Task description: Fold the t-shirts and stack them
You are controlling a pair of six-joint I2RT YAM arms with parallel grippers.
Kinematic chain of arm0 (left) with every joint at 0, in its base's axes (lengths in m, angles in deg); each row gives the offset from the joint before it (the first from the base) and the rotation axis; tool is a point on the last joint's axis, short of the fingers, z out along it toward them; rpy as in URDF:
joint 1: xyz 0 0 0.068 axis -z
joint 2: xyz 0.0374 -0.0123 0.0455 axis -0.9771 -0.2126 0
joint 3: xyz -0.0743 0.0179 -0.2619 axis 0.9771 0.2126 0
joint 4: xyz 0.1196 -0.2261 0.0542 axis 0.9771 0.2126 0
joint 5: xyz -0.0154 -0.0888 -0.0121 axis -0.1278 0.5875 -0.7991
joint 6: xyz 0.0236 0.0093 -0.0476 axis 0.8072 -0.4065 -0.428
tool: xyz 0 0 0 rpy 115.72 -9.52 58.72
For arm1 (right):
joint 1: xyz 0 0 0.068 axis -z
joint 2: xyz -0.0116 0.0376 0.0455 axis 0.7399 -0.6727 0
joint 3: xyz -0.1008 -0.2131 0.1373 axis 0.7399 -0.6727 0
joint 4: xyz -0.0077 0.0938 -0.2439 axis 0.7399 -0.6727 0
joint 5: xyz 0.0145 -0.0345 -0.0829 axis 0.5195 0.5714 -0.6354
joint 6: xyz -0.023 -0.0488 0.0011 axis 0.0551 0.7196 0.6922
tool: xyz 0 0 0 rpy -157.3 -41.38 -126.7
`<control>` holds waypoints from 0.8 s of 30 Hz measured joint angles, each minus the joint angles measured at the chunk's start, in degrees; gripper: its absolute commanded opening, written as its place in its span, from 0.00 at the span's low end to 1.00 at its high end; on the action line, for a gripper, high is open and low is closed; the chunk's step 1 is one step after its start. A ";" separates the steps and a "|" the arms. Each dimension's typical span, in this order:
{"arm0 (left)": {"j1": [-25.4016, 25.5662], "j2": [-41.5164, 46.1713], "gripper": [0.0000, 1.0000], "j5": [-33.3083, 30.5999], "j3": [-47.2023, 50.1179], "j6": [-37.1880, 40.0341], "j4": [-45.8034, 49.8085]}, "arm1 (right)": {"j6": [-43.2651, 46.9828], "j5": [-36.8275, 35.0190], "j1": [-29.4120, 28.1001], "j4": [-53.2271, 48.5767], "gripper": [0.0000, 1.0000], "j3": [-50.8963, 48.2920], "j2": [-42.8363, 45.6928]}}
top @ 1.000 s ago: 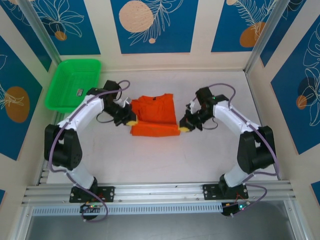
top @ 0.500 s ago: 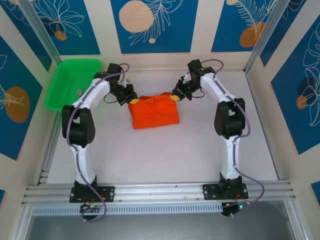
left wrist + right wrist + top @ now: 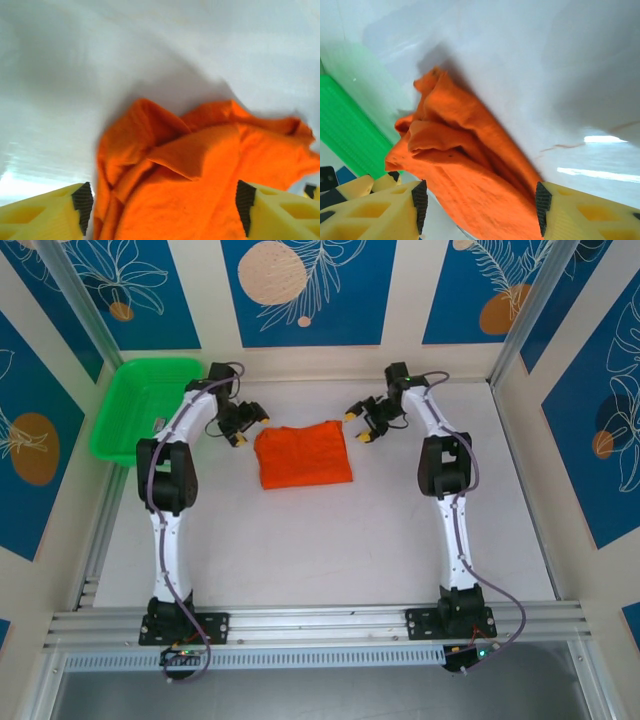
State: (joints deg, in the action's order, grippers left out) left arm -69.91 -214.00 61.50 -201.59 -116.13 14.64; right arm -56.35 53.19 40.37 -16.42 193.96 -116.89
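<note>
Orange t-shirt [image 3: 303, 453] folded, flat on table [image 3: 400, 530], wider across than deep. Sits between my arms: left gripper [image 3: 248, 426] just off its far left corner, right gripper [image 3: 358, 427] off far right. Both spread, empty. Neither nearer, I judge.

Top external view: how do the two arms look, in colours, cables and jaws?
Both the left arm and the right arm have slim white links with bulky black joints and black bases. A thin purple cable loops along each. The jaws are yellow fingers with black pads.
</note>
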 measured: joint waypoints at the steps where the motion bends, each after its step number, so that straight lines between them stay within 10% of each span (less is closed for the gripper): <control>1: -0.33 0.70 0.73 -1.57 0.00 0.17 0.33 | 0.02 -0.44 0.85 0.46 0.56 -1.97 1.29; 9: 1.92 9.29 0.03 -2.47 2.80 1.53 -1.33 | 1.84 -1.55 -0.61 9.77 0.16 -27.43 22.27; 24: 13.35 3.69 0.05 7.17 20.00 11.02 -4.79 | 6.36 -0.72 -13.94 14.62 0.05 -33.18 13.77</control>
State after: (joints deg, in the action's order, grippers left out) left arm -56.56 -210.30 68.67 -181.59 -105.12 9.86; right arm -49.99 52.47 26.43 -1.79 160.78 -103.12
